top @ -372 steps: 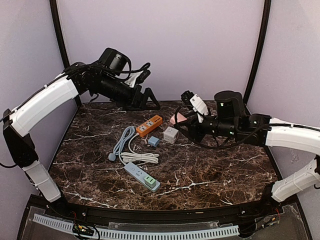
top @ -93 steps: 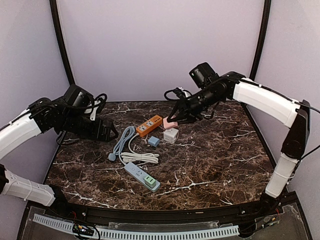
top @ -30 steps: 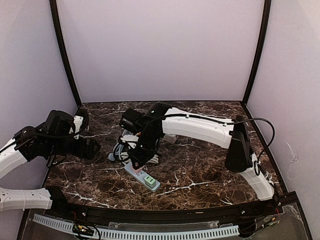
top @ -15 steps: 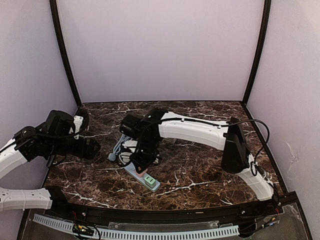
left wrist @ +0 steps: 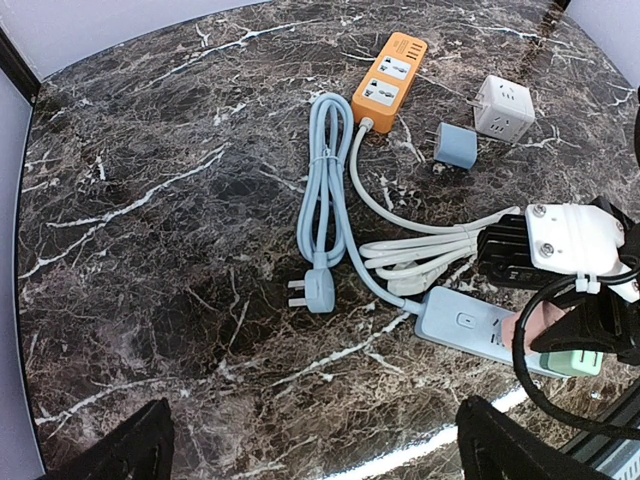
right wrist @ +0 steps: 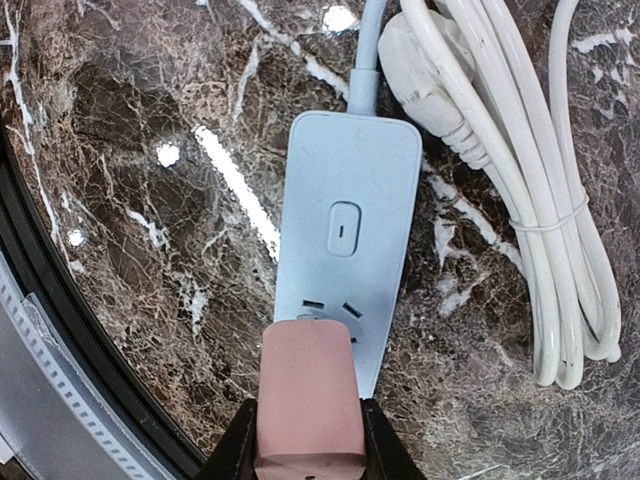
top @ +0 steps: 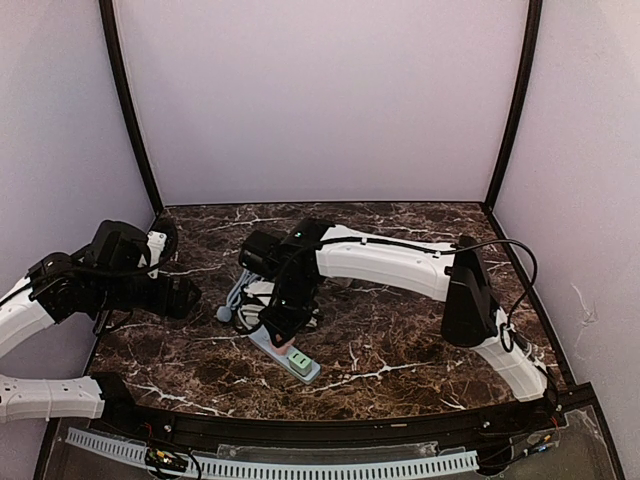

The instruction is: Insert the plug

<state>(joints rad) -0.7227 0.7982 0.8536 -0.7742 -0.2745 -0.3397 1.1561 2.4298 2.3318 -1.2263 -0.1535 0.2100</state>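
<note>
The dark marble bench (top: 420, 340) carries everything. The right arm (top: 390, 258) rises from its base at the near right to a raised elbow. Its white forearm then runs left across the middle, and the wrist bends down over the near left-centre. The left arm (top: 40, 300) is folded low along the left edge, forearm pointing right. The left end effector (left wrist: 320, 460) hangs above the bench with its fingers wide apart and nothing between them. The right end effector (right wrist: 310, 450) is clamped on the pink plug (right wrist: 306, 385), one finger on each side. The plug's front end lies over the socket of the blue strip (right wrist: 345, 270) just beside the switch. The socket's slots partly show past the plug, and I cannot tell whether the pins are seated. A green plug (left wrist: 575, 362) sits in the strip's near end. A coiled white cable (right wrist: 530, 200) lies just beyond the strip. Further back are an orange strip (left wrist: 390, 75) and the blue strip's looped cable (left wrist: 322, 200). Right of those are a white cube adapter (left wrist: 503, 103) and a small blue adapter (left wrist: 457, 145). The only clear mark is a short bar on the switch (right wrist: 342, 229); the other printing is too small to read.
</note>
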